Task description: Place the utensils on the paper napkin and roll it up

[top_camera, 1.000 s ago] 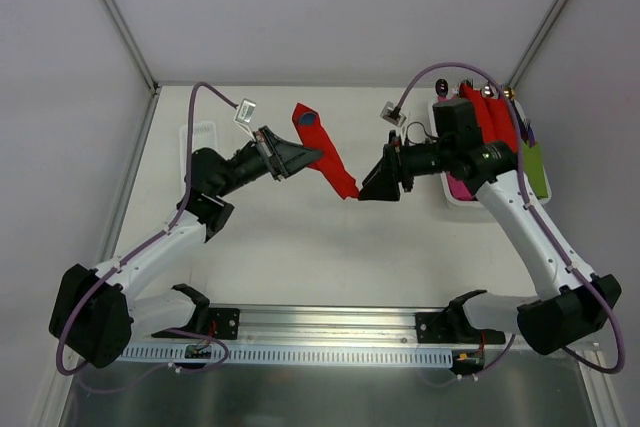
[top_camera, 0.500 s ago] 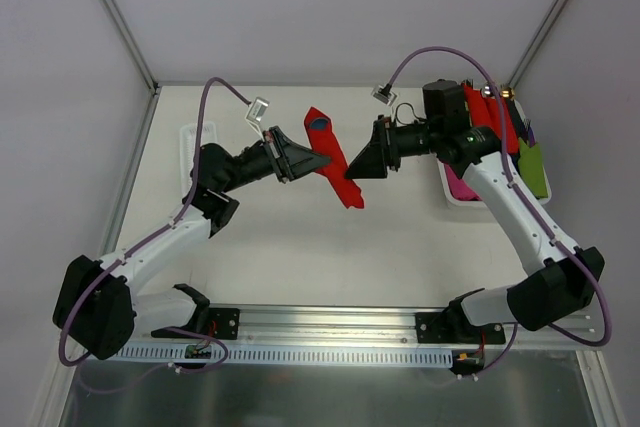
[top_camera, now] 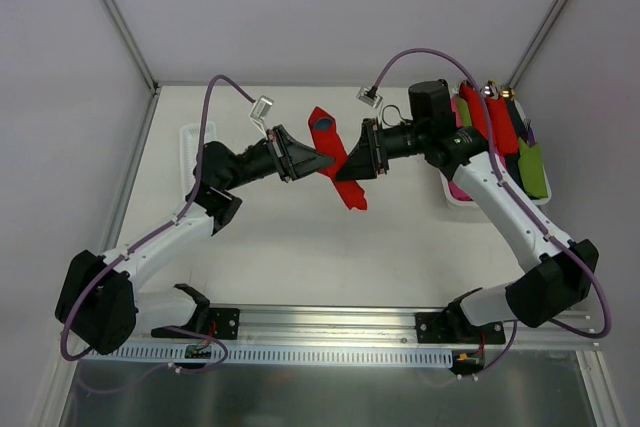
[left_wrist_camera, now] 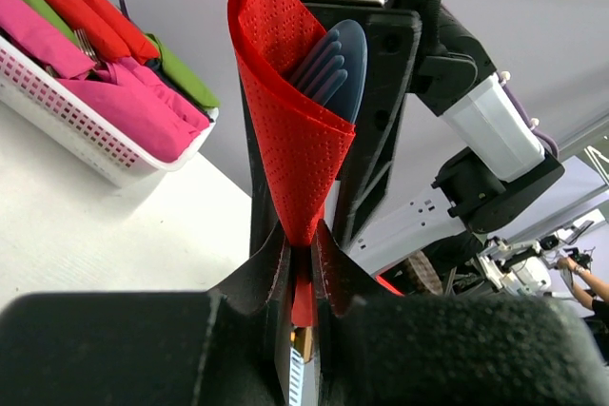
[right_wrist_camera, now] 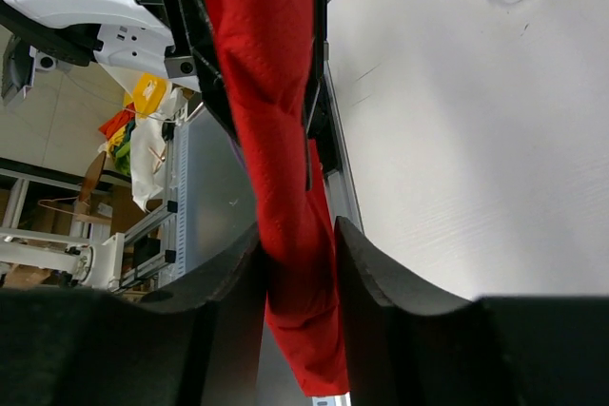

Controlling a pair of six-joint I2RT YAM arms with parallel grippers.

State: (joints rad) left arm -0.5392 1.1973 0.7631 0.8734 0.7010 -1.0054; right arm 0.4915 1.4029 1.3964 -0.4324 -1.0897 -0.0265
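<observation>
Note that the right gripper (right_wrist_camera: 297,254) has swung in and is closing on the rolled bright-red paper napkin (top_camera: 352,192) your left gripper (left_wrist_camera: 303,263) still pinches; rolling looks nearly complete.

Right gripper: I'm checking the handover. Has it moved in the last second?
Yes. The right gripper has shifted left, away from the white basket, and now sits around the paper napkin.
</observation>
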